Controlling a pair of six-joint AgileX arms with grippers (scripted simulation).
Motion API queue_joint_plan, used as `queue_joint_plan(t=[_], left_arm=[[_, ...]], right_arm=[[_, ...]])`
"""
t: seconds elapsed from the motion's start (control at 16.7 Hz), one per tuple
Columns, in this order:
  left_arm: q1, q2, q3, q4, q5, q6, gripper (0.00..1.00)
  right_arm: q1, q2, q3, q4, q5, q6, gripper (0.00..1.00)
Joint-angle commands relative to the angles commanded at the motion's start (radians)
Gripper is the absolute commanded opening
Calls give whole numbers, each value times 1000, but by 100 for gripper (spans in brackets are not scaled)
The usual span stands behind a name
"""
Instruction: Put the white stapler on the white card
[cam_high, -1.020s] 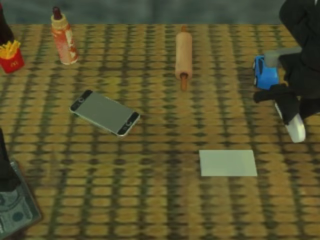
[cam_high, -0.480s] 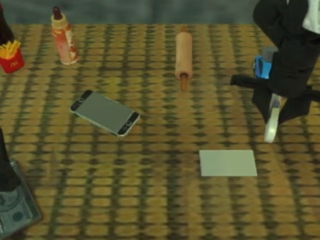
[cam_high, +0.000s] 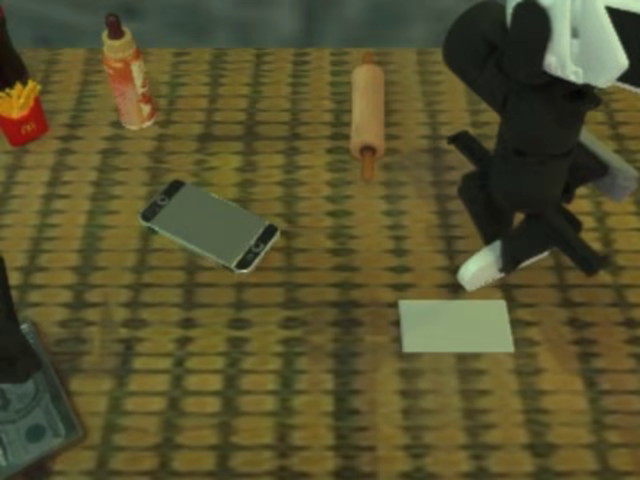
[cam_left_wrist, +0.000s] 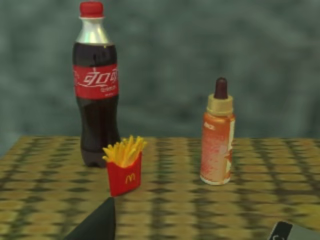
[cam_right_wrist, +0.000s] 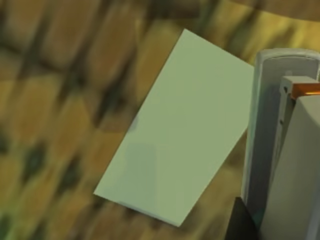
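Observation:
The white stapler (cam_high: 487, 266) hangs tilted just above the table, its free end a little beyond the far edge of the white card (cam_high: 456, 326). My right gripper (cam_high: 518, 254) is shut on it from above. In the right wrist view the stapler (cam_right_wrist: 277, 145) fills one side, a grey strip along it, with the blank card (cam_right_wrist: 180, 135) flat on the woven mat beside it and a dark finger (cam_right_wrist: 245, 222) at the edge. My left gripper (cam_high: 12, 345) is parked at the table's front left, open and empty.
A grey-screened smartphone (cam_high: 210, 225) lies left of centre. At the back are a rolling pin (cam_high: 367, 105), an orange sauce bottle (cam_high: 128, 75), a fries box (cam_high: 22, 112) and a cola bottle (cam_left_wrist: 96, 100). Banknotes (cam_high: 30, 425) lie at the front left corner.
My right arm has swung left and forward with the stapler, from beside the blue toy car to just behind the card; the stapler has turned. The car is now hidden behind the arm.

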Motion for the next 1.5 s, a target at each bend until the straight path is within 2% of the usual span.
queue_joint_plan(t=[0.24,0.48,0.96,1.5], left_arm=[[0,0,0,0,0,0,100],[0,0,0,0,0,0,100],[0,0,0,0,0,0,100],[0,0,0,0,0,0,100]], right_arm=[[45,-16,13,-2,1,353,0],[71,-45,17,10,4,543,0],[72,-43,3,29,5,572,0],[78,48,-231,364,5,577,0]])
